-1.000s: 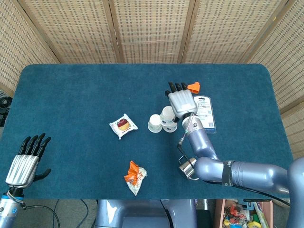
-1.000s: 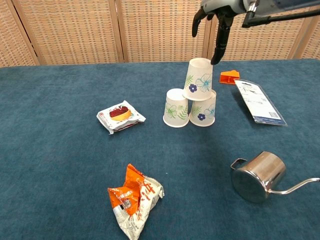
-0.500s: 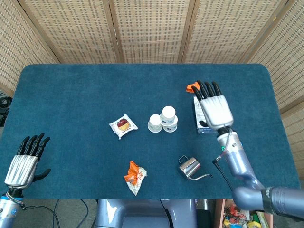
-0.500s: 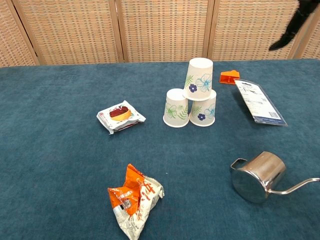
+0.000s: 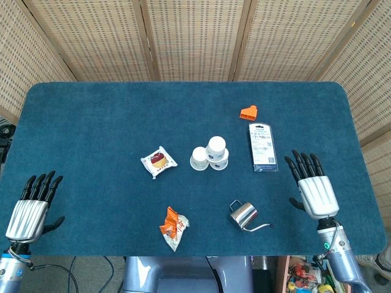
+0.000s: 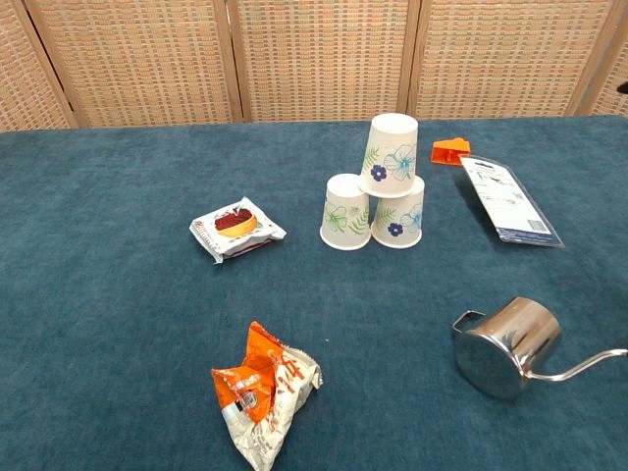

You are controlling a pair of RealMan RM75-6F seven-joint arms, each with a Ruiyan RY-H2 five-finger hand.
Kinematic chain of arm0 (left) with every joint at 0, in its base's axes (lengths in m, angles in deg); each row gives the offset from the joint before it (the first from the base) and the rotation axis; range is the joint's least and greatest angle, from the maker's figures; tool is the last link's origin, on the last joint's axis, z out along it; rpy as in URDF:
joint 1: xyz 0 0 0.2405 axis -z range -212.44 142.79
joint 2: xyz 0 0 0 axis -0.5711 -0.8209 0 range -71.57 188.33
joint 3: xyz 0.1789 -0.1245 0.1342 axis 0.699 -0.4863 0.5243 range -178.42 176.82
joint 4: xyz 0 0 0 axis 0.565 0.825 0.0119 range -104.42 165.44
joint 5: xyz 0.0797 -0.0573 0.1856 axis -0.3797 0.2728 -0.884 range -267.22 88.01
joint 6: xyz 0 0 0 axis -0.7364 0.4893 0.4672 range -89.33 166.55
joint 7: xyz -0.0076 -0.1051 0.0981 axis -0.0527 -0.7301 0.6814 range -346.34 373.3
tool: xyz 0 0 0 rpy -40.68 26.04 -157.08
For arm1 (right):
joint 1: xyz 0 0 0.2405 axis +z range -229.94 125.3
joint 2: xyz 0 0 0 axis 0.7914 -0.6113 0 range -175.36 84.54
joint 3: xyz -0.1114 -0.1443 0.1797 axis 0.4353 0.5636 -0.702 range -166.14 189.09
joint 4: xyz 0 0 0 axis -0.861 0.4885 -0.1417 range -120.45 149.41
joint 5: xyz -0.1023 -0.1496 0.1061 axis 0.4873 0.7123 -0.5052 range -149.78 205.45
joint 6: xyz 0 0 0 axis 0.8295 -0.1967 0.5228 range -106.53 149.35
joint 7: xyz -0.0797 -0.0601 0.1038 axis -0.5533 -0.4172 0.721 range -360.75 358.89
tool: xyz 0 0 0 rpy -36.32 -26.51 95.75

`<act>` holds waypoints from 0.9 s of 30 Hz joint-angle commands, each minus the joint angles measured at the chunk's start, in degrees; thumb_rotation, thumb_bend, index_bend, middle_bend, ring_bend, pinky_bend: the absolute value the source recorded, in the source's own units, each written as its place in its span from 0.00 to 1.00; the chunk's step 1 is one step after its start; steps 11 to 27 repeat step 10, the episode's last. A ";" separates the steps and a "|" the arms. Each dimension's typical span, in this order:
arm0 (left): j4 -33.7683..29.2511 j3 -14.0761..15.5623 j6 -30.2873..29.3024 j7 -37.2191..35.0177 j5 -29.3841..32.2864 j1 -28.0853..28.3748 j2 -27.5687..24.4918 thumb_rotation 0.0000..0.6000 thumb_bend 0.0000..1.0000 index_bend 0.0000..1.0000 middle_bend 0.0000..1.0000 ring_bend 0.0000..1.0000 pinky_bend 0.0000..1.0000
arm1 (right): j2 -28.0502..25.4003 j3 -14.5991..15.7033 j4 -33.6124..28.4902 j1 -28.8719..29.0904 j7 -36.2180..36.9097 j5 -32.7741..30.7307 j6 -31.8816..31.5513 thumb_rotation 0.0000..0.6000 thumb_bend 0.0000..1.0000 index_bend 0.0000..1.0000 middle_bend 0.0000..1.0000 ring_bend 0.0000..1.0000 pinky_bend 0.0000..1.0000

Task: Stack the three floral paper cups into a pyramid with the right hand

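Head view. Three floral paper cups (image 5: 209, 155) stood inverted near the middle of a table (image 5: 91, 116) covered in dark teal, short-pile cloth; two formed a base row side by side and touching, and the third sat on top, bridging them. From above only their round white bases were visible, so each cup's long axis ran vertically, closed end up. To the left lay a square, glossy snack packet (image 5: 159, 162) printed with a red-topped pastry; below it, a crumpled orange-and-white foil wrapper (image 5: 173, 227). To the right of the cups lay a flat rectangular blister card (image 5: 263, 155), and beyond it a small orange plastic piece (image 5: 248, 112). A polished steel pitcher (image 5: 243, 215) with a thin, curved spout lay on its side toward the near edge. The right hand (image 5: 313, 189) moved above the table's right side, well apart from the cups, fingers straight and spread, holding nothing. The left hand (image 5: 32, 206) hovered over the near left corner, likewise flat, fingers apart and empty. Woven wicker screens (image 5: 195, 36) closed the background.

Chest view. The tapered conical form of the cups (image 6: 379, 196) was plain: rims down on the cloth, narrower bases up, walls printed with blue flowers and green leaves. The upper cup rested across the two lower bases. Neither hand appeared in this view.
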 commanded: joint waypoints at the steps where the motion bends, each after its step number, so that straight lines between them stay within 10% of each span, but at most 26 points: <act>1: 0.02 0.00 0.05 0.10 0.06 -0.02 0.00 1.00 0.20 0.00 0.00 0.00 0.00 | 1.45 -0.16 2.28 -2.73 1.80 0.52 -0.85 1.00 0.04 0.00 0.00 0.00 0.00; 27: 0.38 -0.04 -0.33 0.41 -0.27 -0.14 0.21 1.00 0.20 0.00 0.00 0.00 0.00 | 3.39 -1.67 8.72 -7.85 7.81 -0.53 0.22 1.00 0.04 0.00 0.00 0.00 0.00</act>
